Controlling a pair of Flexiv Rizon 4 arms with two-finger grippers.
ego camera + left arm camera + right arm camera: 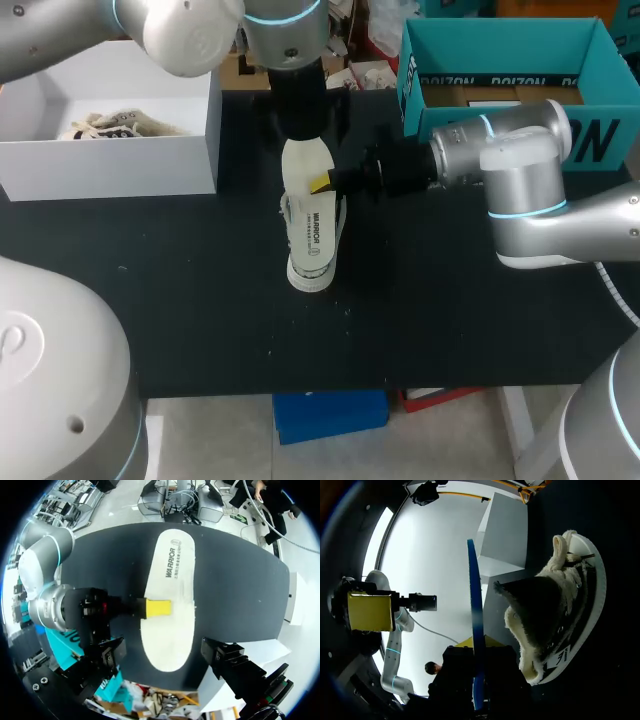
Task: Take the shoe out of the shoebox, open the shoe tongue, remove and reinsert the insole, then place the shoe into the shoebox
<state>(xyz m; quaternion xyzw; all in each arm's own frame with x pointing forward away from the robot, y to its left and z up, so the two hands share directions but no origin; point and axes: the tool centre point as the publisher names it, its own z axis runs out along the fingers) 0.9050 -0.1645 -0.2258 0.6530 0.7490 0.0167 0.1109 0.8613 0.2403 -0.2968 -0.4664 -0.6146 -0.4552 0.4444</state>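
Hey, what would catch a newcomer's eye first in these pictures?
A white insole hovers flat over the black table, at the right gripper, just above a fleece-lined white shoe mid-table. Behind stand a teal shoebox to the right and a white box to the left.

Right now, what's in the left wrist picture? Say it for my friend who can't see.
A white insole hangs over the black table, ahead of the open left gripper. The right gripper holds it from one side, a yellow fingertip pressed on top.
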